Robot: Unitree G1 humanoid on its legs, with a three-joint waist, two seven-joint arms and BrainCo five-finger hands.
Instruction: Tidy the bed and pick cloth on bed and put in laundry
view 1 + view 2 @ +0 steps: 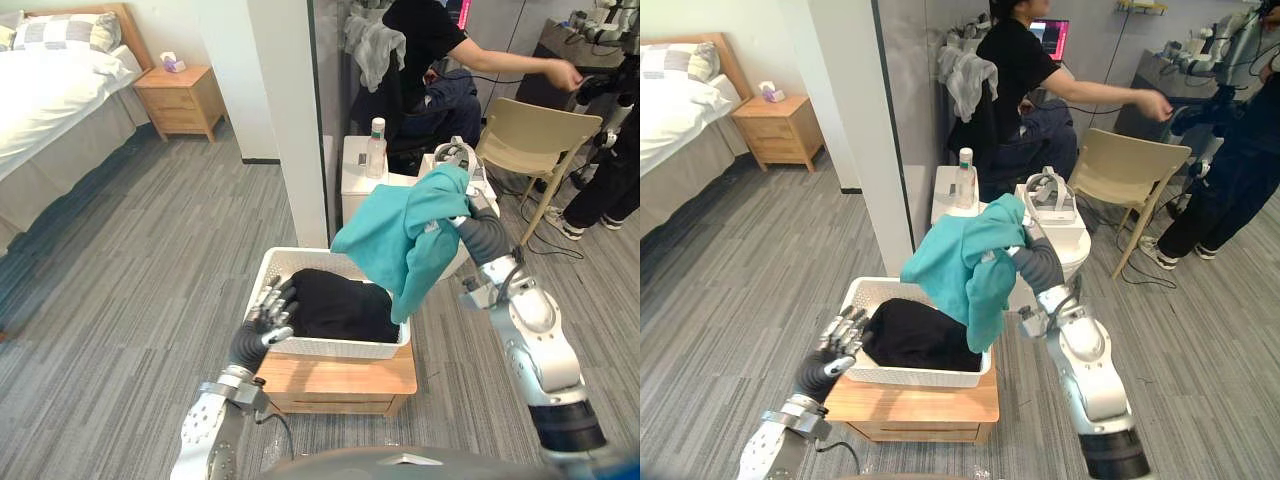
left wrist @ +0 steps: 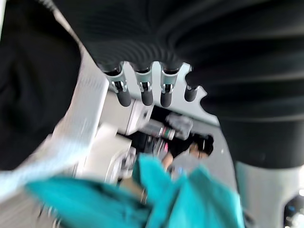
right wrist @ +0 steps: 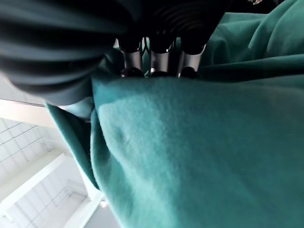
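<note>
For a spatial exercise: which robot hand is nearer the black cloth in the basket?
Left. The left hand sits beside the black cloth at the basket rim; the right hand grips a teal cloth above.

A crumpled teal cloth is hanging over the white laundry basket, which is holding black clothing.

teal cloth, blk cloth, wht basket

You have the basket on the desk, a garment inside, the cloth hanging above its right side; bed far left.
</note>
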